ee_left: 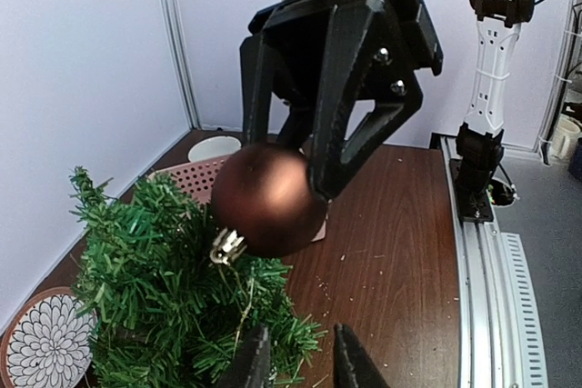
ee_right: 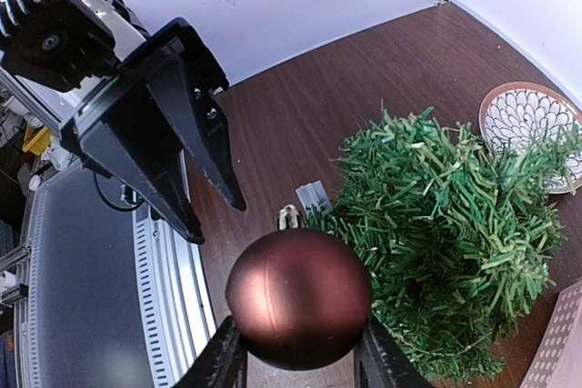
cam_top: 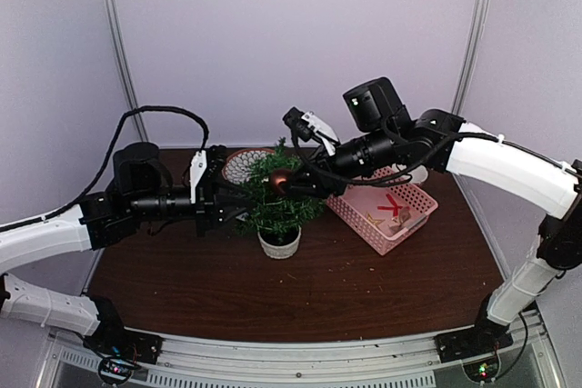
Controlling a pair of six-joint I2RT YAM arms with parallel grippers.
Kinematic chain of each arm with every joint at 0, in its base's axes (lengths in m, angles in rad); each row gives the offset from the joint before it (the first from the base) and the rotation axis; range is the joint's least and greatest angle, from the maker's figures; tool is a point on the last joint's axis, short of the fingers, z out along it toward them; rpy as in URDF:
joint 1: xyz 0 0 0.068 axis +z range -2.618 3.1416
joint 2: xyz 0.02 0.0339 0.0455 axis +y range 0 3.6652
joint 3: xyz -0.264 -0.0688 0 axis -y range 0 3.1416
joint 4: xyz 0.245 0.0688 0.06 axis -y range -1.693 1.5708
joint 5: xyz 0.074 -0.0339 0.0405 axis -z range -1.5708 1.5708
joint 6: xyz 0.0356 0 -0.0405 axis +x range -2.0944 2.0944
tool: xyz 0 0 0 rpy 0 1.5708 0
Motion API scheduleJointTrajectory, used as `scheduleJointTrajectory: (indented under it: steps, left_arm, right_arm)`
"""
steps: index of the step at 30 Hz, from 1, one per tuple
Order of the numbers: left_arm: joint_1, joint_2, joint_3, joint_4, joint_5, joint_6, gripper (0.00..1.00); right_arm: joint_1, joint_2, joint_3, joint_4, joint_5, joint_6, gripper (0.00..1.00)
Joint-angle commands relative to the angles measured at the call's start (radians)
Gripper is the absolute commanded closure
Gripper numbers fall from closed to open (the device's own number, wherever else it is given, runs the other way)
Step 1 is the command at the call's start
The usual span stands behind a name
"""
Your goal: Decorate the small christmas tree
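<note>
A: What is seen, the largest thing first?

B: A dark wooden table (cam_top: 364,288) is seen, with a pink basket (cam_top: 364,218) set on its right side.

A: Where is the small christmas tree (cam_top: 273,199) found?

B: It is stood upright in its whitish pot (cam_top: 279,243) near the middle of the table. It is placed left of the basket and just in front of a patterned plate (cam_top: 238,165). It is flanked by both grippers.

A: How is the right gripper (ee_right: 298,356) described?

B: It is clamped on a matte brown bauble (ee_right: 298,299). The ball is pinched between the two fingers and held in front of the tree's upper branches.

A: And the left gripper (ee_left: 300,361)?

B: It is reached in from the left, level with the tree. Its fingertips are seen a little apart at the needles. Nothing is pinched between them.

A: Anything smaller?

B: A silver cap (ee_left: 227,245) is seen on the bauble, turned towards the branches. A thin thread is seen hanging from it into the needles.
</note>
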Motion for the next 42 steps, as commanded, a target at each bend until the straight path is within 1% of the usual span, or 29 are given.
scheduleJointTrajectory:
  steps: [1,7,15,16,22,28,34,37,38,41,42]
  left_arm:
    - [-0.011,0.013,0.025,0.089,-0.049,-0.013,0.74]
    - [-0.014,0.033,0.041,0.082,-0.115,-0.021,0.74]
    - [-0.013,0.063,0.056,0.11,-0.112,-0.025,0.73]
    - [-0.013,0.068,0.058,0.113,-0.112,-0.052,0.73]
    - [-0.015,0.091,0.073,0.121,-0.112,-0.064,0.73]
    - [-0.015,0.095,0.074,0.119,-0.136,-0.064,0.87]
    - [-0.015,0.096,0.07,0.107,-0.144,-0.061,0.95]
    - [-0.015,0.099,0.071,0.102,-0.146,-0.06,0.97]
    - [-0.015,0.099,0.071,0.101,-0.145,-0.059,0.96]
    - [-0.015,0.105,0.073,0.099,-0.123,-0.062,0.85]
    - [-0.015,0.107,0.073,0.1,-0.122,-0.063,0.84]
  right_arm:
    - [0.008,0.014,0.042,-0.01,0.034,0.009,0.61]
    - [0.014,0.02,0.044,-0.019,0.036,0.002,0.62]
    - [0.02,0.037,0.063,-0.04,0.052,-0.007,0.62]
    - [0.02,0.04,0.066,-0.042,0.054,-0.008,0.61]
    - [0.023,0.049,0.076,-0.047,0.058,-0.012,0.62]
    - [0.023,0.051,0.077,-0.053,0.058,-0.015,0.62]
    - [0.024,0.047,0.076,-0.053,0.063,-0.017,0.62]
    - [0.024,0.047,0.078,-0.052,0.064,-0.017,0.62]
    - [0.023,0.048,0.079,-0.053,0.064,-0.017,0.62]
    - [0.024,0.052,0.081,-0.051,0.064,-0.017,0.62]
    - [0.023,0.053,0.083,-0.052,0.063,-0.017,0.62]
